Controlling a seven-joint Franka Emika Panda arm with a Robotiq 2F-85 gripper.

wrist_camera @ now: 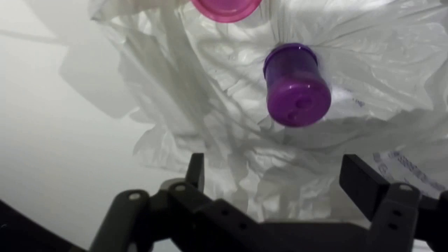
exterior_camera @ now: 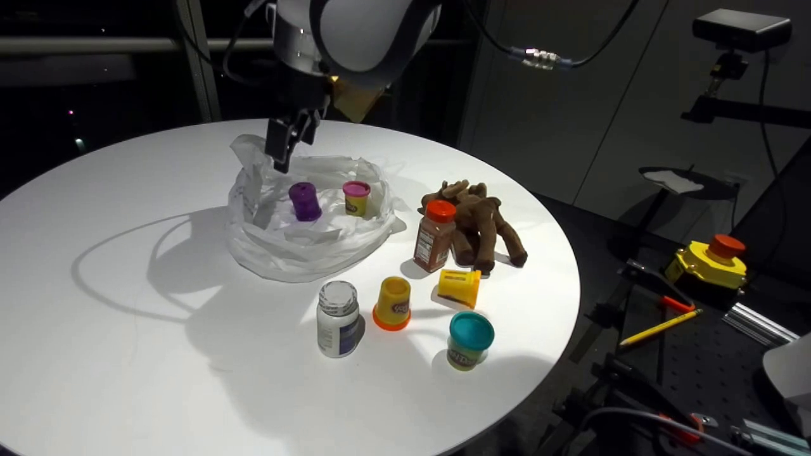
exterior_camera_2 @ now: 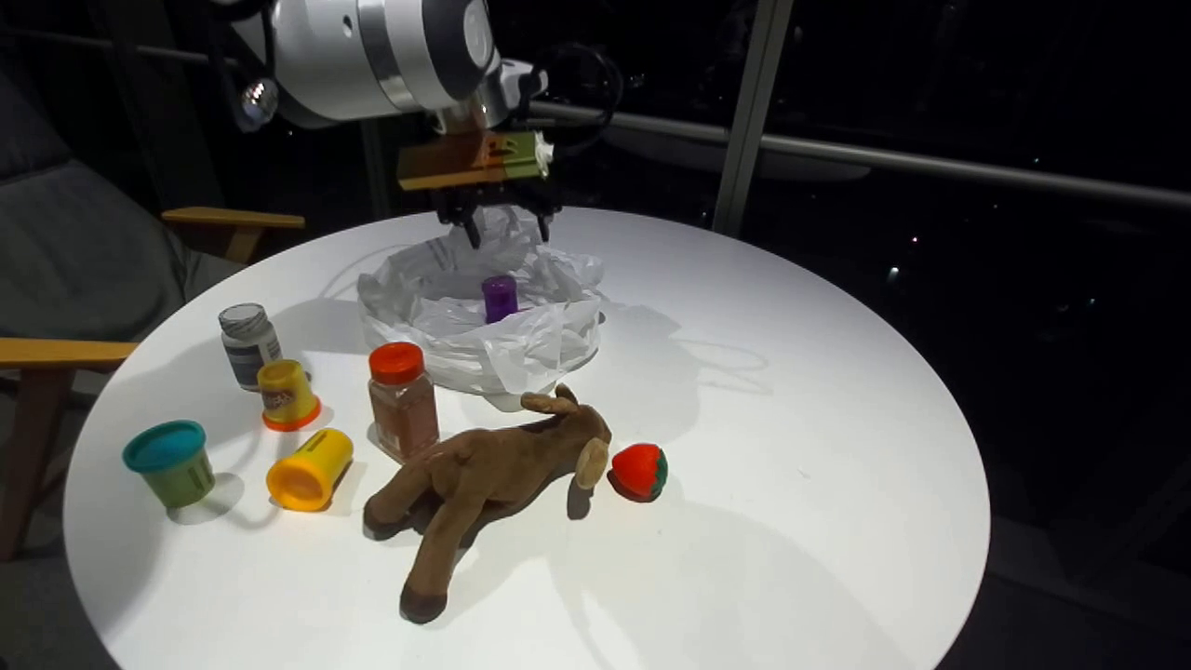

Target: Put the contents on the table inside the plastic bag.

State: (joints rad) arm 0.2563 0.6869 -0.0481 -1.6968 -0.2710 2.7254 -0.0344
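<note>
The white plastic bag (exterior_camera: 298,256) lies open on the table; it shows in both exterior views (exterior_camera_2: 465,358). A purple container (exterior_camera: 305,202) and a pink-lidded tub (exterior_camera: 356,199) stand inside it. My gripper (wrist_camera: 273,157) is open and empty above the bag, with the purple container (wrist_camera: 297,87) ahead of its fingers. Outside the bag are a white bottle (exterior_camera: 338,323), an orange-lidded yellow tub (exterior_camera: 393,303), a yellow tub on its side (exterior_camera: 459,287), a teal-lidded tub (exterior_camera: 469,339), a red-capped jar (exterior_camera: 434,237), a brown plush animal (exterior_camera_2: 502,465) and a red strawberry (exterior_camera_2: 638,470).
The round white table (exterior_camera: 127,354) has a curved edge. The loose items stand close together on one side of the bag. A wooden-armed chair (exterior_camera_2: 84,242) is beside the table. A camera on a stand (exterior_camera: 741,30) and a yellow-red button box (exterior_camera: 708,263) are off the table.
</note>
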